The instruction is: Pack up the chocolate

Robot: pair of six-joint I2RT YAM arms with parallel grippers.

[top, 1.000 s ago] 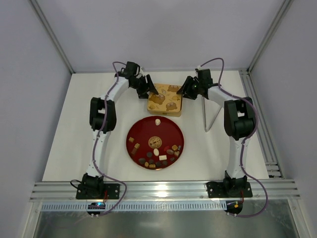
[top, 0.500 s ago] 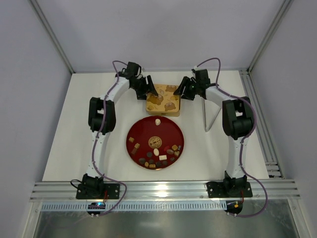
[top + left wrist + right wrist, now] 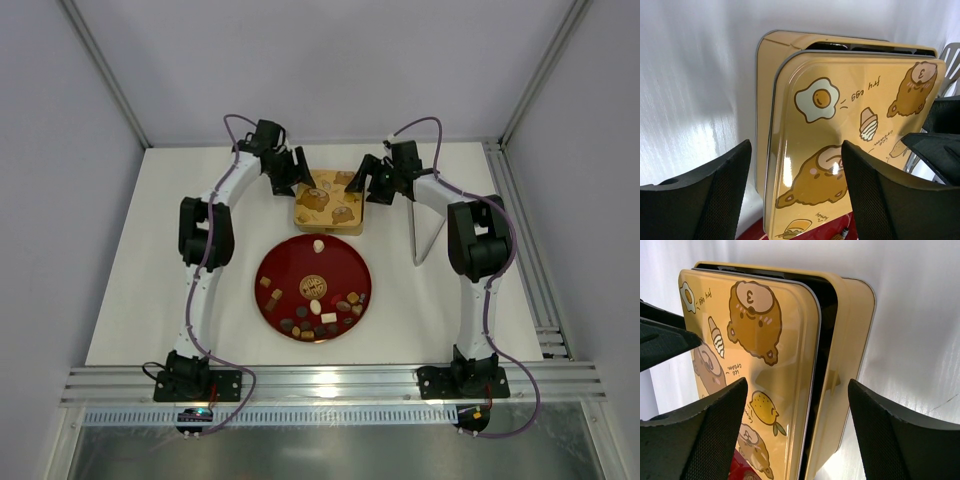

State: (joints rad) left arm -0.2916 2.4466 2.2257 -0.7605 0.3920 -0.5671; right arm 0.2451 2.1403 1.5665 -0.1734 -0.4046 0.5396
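The chocolate (image 3: 320,318), several small dark, light brown and cream pieces, lies on the round red plate (image 3: 290,262); one cream piece (image 3: 318,245) sits near its far rim. Behind the plate stands the square gold tin (image 3: 328,207). Its bear-printed lid (image 3: 840,130) lies shifted on the base (image 3: 764,90), and a dark gap shows along the right side (image 3: 826,340). My left gripper (image 3: 796,150) is open over the lid's left edge. My right gripper (image 3: 797,385) is open, straddling the lid's right edge and the base wall (image 3: 855,340). Neither holds anything.
A thin silver metal piece (image 3: 428,235) leans on the white table right of the tin and shows in the left wrist view (image 3: 952,60). The right gripper's black fingers (image 3: 940,145) reach into that view. Frame rails run along the near and right table edges.
The tin and its lid have slid slightly left. Both grippers have moved a little left with it, and stay open.
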